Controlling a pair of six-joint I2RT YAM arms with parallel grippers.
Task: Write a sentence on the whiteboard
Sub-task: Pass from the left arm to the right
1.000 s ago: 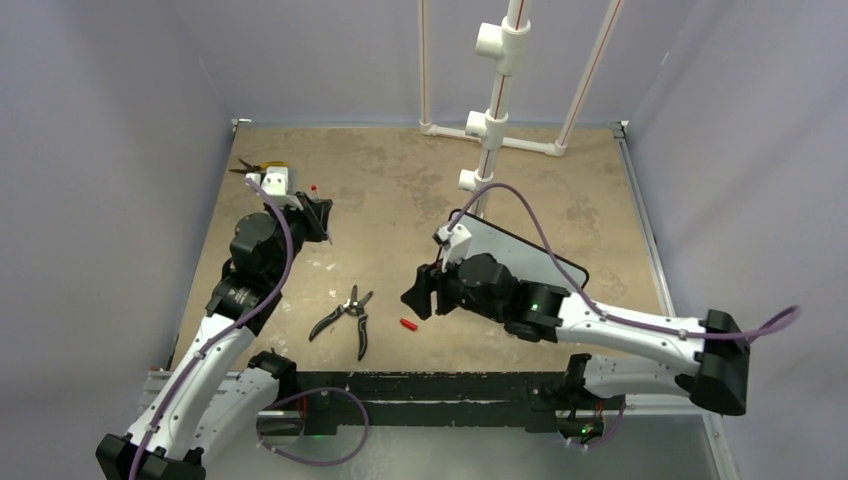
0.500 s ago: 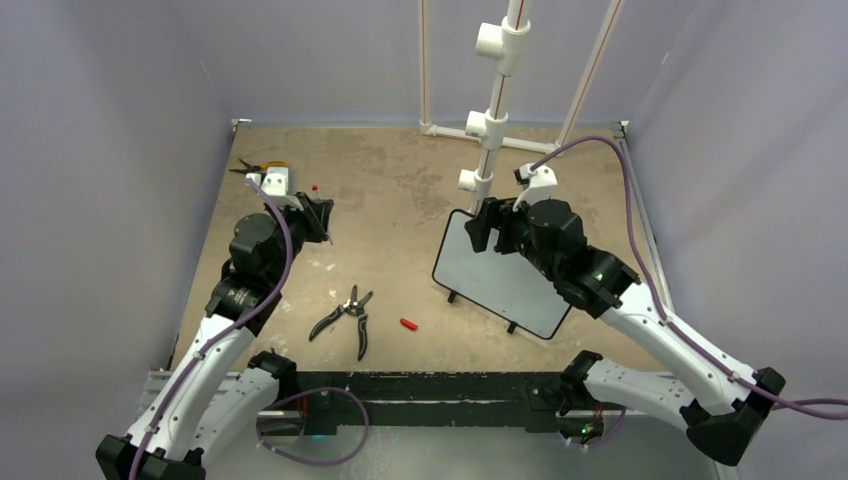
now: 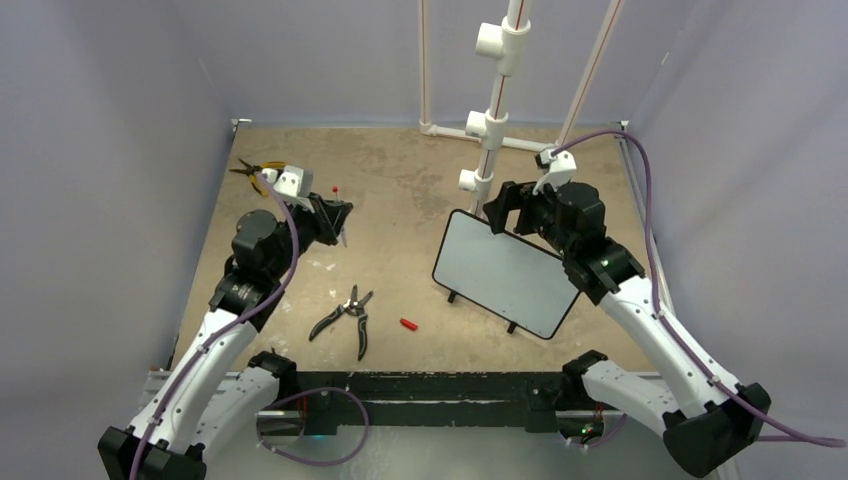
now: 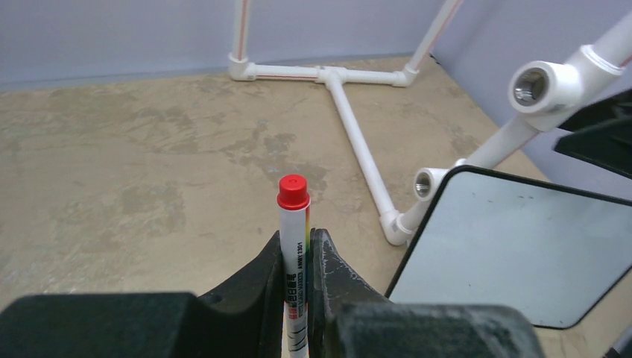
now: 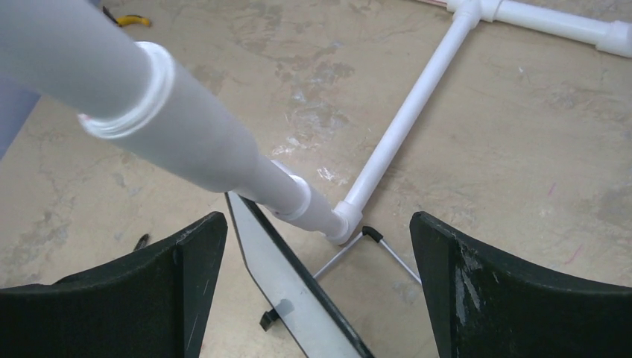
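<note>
The whiteboard (image 3: 505, 272) stands tilted on its feet right of centre, its white face blank; no sentence shows on it. It also shows in the left wrist view (image 4: 522, 253) and edge-on in the right wrist view (image 5: 291, 294). My left gripper (image 3: 338, 220) is shut on a white marker (image 4: 294, 246) with a red end, held upright to the left of the board and apart from it. My right gripper (image 3: 505, 205) is open and empty. Its jaws stand wide apart over the board's top edge (image 5: 317, 224).
A white PVC pipe frame (image 3: 490, 130) stands just behind the board, close to my right gripper. Black pliers (image 3: 345, 315) and a small red cap (image 3: 407, 324) lie on the table in front. Yellow-handled pliers (image 3: 255, 168) lie at the far left.
My right arm swung from in front of the board up and round to its top edge. My left gripper moved a little to the right with the marker.
</note>
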